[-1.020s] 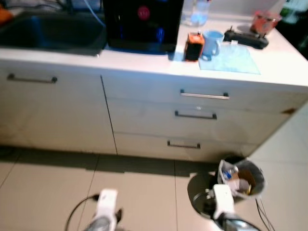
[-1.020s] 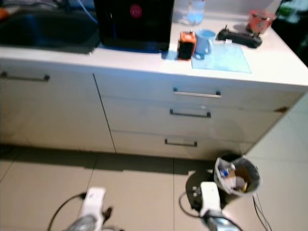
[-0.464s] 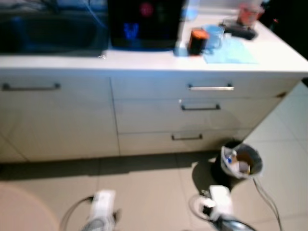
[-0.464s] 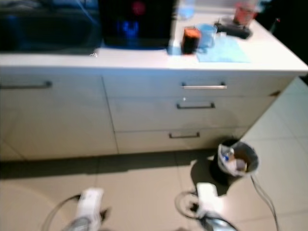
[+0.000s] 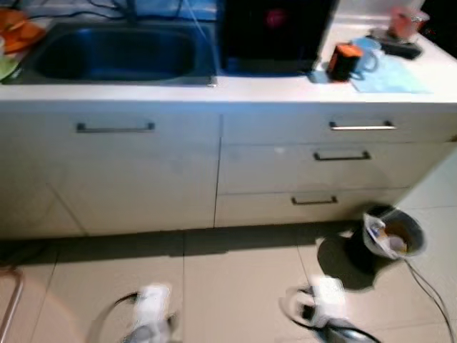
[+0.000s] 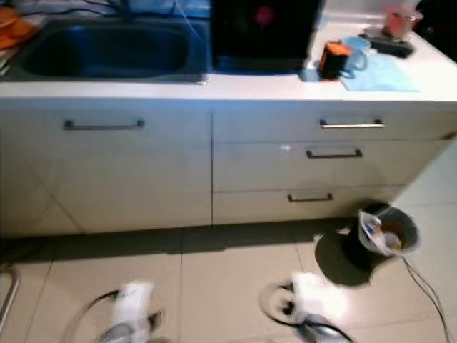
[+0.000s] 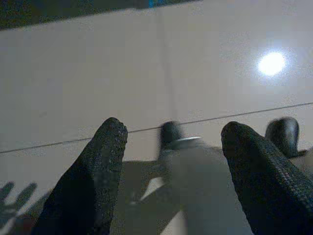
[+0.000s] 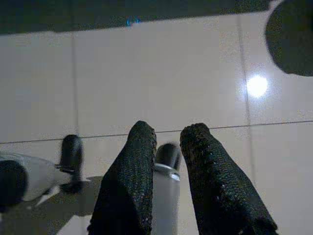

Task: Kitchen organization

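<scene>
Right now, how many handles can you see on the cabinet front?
4: a long one under the sink, and three stacked on the right, top, middle and bottom. Others may lie beyond the picture's edges.

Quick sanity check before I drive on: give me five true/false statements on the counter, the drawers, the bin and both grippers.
1. The sink is set into the counter to the left of the black appliance. True.
2. The small bin stands on the counter. False: it stands on the floor, below the drawers at the right.
3. The left gripper has its fingers spread, nothing between them. True.
4. The blue mug sits inside the sink. False: it is on the counter, right of the black appliance.
5. The right gripper holds a cup. False: its fingers hold nothing, over floor tiles.
</scene>
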### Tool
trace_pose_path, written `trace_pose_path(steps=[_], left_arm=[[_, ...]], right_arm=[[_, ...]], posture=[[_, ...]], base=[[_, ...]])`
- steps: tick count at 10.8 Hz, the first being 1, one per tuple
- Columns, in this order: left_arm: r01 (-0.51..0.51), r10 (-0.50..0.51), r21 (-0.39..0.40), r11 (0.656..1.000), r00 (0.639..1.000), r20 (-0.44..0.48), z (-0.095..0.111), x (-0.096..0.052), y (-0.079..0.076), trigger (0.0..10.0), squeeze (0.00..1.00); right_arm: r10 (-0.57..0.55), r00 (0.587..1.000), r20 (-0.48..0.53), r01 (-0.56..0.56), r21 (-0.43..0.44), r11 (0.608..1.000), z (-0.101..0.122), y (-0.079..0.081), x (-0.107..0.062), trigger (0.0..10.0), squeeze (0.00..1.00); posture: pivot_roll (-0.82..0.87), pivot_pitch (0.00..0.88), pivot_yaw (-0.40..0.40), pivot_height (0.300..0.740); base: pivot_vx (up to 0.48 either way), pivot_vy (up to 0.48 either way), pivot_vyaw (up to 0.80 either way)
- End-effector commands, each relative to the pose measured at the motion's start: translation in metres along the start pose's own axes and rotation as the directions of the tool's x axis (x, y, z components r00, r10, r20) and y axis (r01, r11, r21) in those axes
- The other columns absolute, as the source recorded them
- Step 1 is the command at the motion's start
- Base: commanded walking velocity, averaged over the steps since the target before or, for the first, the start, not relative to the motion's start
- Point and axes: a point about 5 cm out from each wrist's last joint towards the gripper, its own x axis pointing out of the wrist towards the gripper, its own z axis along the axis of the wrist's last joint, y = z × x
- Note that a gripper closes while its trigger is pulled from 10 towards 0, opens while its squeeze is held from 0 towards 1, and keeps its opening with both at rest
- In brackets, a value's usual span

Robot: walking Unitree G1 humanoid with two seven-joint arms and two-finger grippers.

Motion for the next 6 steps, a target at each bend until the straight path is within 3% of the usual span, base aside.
trace_pose_path(steps=[1,3,6], left_arm=[[0.034,-0.034,-0.003,0.999,0.999,0.003,0.0012,0.0004,-0.0132,10.0,0.00],[0.033,-0.033,-0.002,0.999,0.999,0.003,0.0008,0.0002,-0.0132,10.0,0.00],[0.027,-0.027,-0.010,1.000,0.999,0.022,0.0029,0.0003,-0.0116,10.0,0.00]], right_arm=[[-0.031,0.999,-0.007,0.031,-0.005,1.000,-0.0025,-0.0132,-0.0033,10.0,0.00],[-0.030,1.000,-0.008,0.030,-0.006,1.000,-0.0029,-0.0132,-0.0034,10.0,0.00],[-0.027,1.000,-0.004,0.027,-0.008,1.000,-0.0023,-0.0136,-0.0035,10.0,0.00]], posture=[[0.03,0.073,-0.039,0.740],[0.03,0.074,-0.039,0.740],[0.03,0.078,-0.044,0.740]], base=[[0.000,0.480,0.00],[0.000,0.401,0.00],[0.000,0.000,0.00]])
